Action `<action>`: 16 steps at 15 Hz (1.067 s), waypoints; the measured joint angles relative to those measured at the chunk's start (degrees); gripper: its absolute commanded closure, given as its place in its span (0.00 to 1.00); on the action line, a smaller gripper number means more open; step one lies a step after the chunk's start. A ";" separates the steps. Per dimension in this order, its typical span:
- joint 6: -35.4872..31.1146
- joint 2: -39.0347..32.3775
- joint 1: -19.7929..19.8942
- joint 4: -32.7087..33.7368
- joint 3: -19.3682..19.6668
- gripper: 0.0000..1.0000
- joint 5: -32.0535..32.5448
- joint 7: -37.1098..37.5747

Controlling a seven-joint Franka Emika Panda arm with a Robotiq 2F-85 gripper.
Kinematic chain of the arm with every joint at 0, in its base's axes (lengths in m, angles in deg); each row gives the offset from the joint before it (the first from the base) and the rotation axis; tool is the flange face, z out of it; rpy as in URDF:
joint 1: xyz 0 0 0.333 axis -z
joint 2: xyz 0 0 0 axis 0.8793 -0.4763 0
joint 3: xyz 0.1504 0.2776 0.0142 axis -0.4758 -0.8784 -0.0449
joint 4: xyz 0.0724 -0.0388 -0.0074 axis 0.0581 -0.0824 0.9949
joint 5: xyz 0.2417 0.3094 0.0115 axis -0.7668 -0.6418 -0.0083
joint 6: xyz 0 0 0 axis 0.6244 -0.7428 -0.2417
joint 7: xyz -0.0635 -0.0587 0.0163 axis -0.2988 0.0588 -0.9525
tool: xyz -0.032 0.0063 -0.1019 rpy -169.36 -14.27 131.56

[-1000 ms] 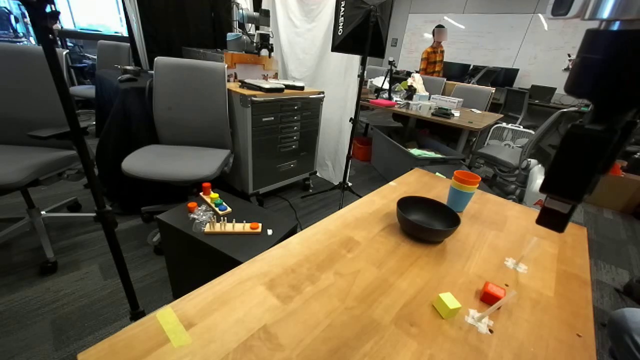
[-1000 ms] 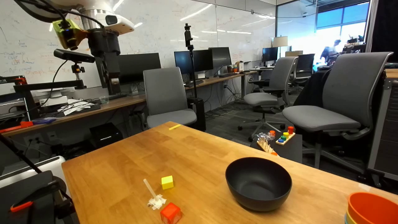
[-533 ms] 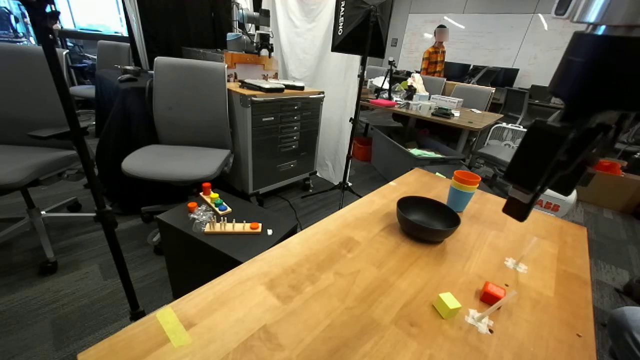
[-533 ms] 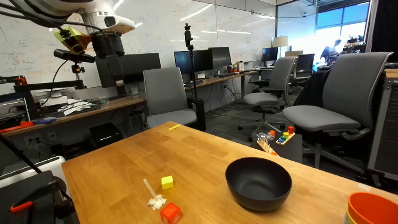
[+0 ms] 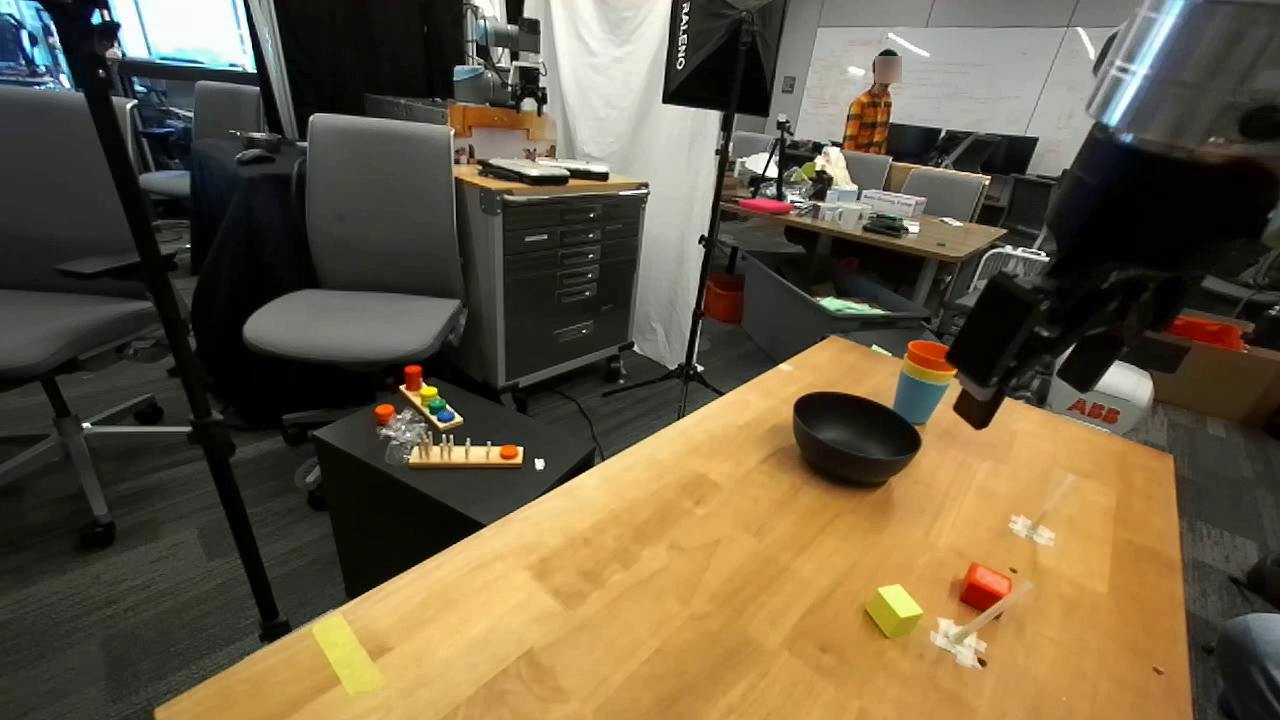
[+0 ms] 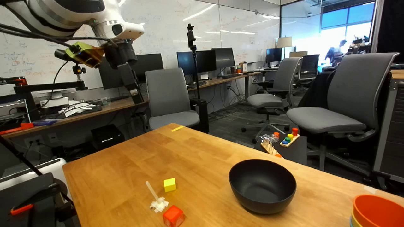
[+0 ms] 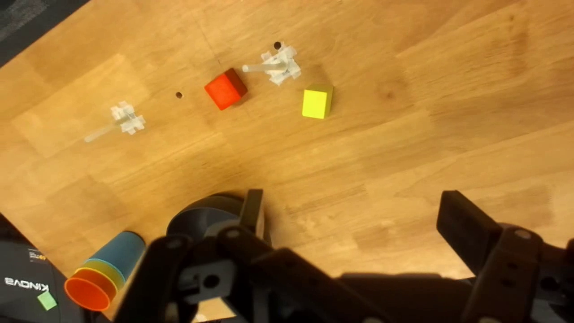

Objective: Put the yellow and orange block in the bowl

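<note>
Near chairs point(image 6: 172, 91), the wooden table point(image 6: 148, 154) held a mouth-up bowl point(image 6: 263, 189) and two differently angled blocks point(image 7: 315, 104), the claw point(image 7: 352, 202) wide-spread, empty.

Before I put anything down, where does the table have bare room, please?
The widest bare patch of table lies between the tape strip and the yellow block; a smaller one, between that block and the bowl. It is crowded where the yellow block, red block and a stick cluster, and between bowl and cups.
</note>
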 measured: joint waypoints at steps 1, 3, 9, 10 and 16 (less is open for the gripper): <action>-0.75 -1.15 0.03 -0.06 0.60 0.00 0.09 -0.07; -2.28 -3.58 0.04 -0.08 1.91 0.00 0.10 -0.20; -8.94 -9.68 0.07 -0.25 5.38 0.00 3.19 2.03; -9.86 -10.58 0.07 -0.32 5.73 0.00 3.96 2.37; -12.93 -15.95 -0.43 -0.29 8.75 0.00 10.51 6.89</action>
